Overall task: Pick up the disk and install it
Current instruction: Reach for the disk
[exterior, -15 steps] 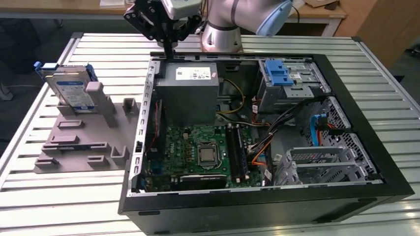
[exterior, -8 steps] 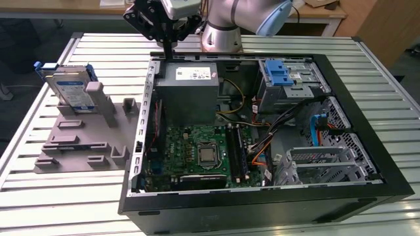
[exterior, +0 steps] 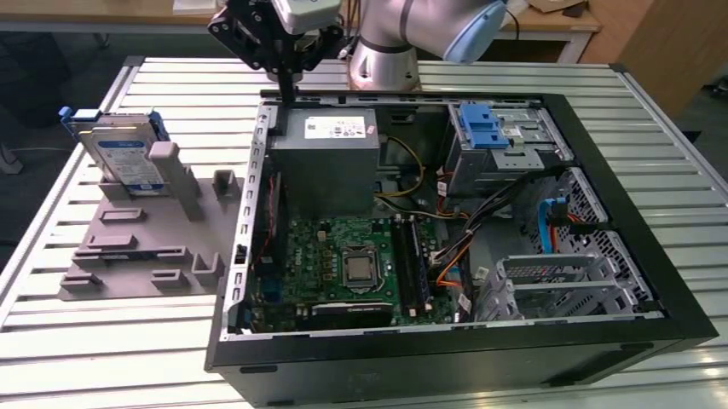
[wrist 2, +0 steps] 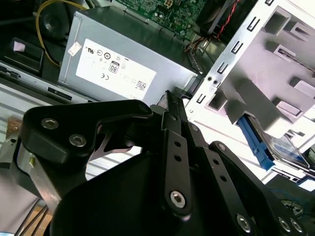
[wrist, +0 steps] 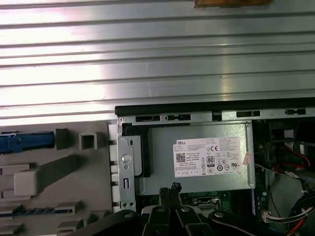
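Note:
The disk [exterior: 121,155], silver with a white-and-blue label and a blue carrier bracket, stands on edge in a grey holder [exterior: 136,247] at the exterior view's left, beside the open computer case [exterior: 455,221]. Its blue bracket also shows in the second wrist view [wrist 2: 256,137] and in the first wrist view [wrist: 24,140]. My gripper [exterior: 285,94] hangs over the case's back left corner, to the right of the disk and apart from it. In both wrist views its fingers [wrist 2: 169,97] [wrist: 172,188] are pressed together, shut on nothing.
Below the gripper lies a grey power supply [exterior: 330,162] with a white sticker [wrist: 209,157]. A drive cage with a blue latch [exterior: 483,128] sits at the case's back right, and the motherboard [exterior: 341,264] lies in front. The slatted metal table [exterior: 159,77] surrounds the case.

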Tool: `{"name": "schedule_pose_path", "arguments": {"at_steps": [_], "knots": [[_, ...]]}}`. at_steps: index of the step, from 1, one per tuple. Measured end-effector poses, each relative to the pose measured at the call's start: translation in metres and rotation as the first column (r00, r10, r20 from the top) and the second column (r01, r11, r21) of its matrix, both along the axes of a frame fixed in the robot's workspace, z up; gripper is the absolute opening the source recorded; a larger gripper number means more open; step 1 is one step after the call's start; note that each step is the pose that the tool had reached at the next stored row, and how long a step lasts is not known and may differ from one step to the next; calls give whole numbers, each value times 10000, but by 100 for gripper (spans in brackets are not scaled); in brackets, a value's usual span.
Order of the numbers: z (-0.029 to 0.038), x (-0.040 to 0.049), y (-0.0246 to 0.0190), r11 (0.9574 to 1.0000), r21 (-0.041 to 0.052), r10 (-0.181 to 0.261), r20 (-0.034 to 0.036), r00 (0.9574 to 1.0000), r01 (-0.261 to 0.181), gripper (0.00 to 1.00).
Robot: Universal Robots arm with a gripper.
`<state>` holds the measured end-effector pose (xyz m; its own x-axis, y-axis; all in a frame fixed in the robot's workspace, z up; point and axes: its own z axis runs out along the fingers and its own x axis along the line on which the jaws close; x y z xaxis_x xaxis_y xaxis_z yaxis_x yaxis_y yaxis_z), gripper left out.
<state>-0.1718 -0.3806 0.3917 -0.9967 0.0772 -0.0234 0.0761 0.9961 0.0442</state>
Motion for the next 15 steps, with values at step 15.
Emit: {"name": "schedule_pose_path", "arguments": {"at_steps": [15], "knots": [[-4,-136,0,10000,0,0,0,10000,0,11]]}}
